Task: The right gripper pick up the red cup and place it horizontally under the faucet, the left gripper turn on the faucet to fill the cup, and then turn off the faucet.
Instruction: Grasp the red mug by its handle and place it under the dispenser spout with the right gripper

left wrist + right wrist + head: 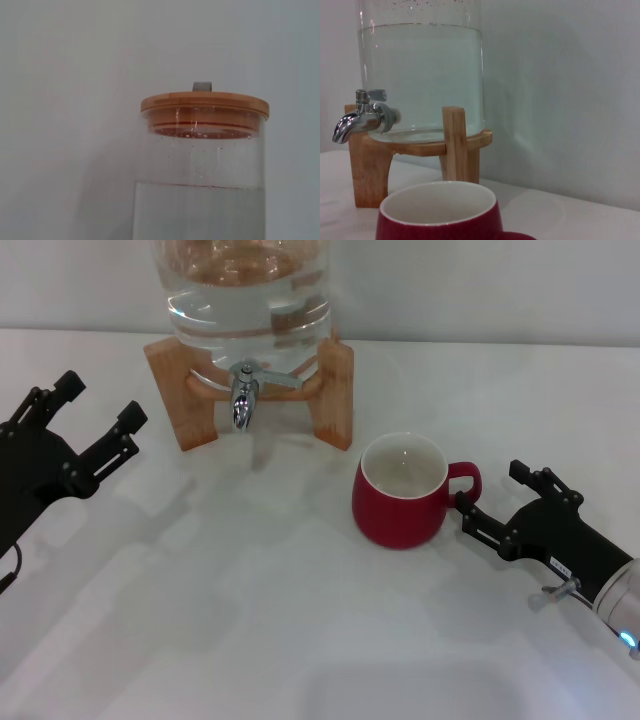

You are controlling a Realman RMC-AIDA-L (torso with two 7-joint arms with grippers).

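Right gripper point(487, 502) fingers spread, flanking red cup point(400, 490) handle, nothing grasped; off-centre closure risks cup toppled. Left gripper point(100, 412) unclenched, idle.

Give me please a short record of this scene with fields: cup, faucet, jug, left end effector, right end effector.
cup: red cup upright on the table, empty, handle toward the robot's right, not under the spout
faucet: faucet on the jug front, no water running
jug: clear water jug on a wooden stand, partly filled
left end effector: left gripper open, off to the left of the stand, holding nothing
right end effector: right gripper open, at the cup handle
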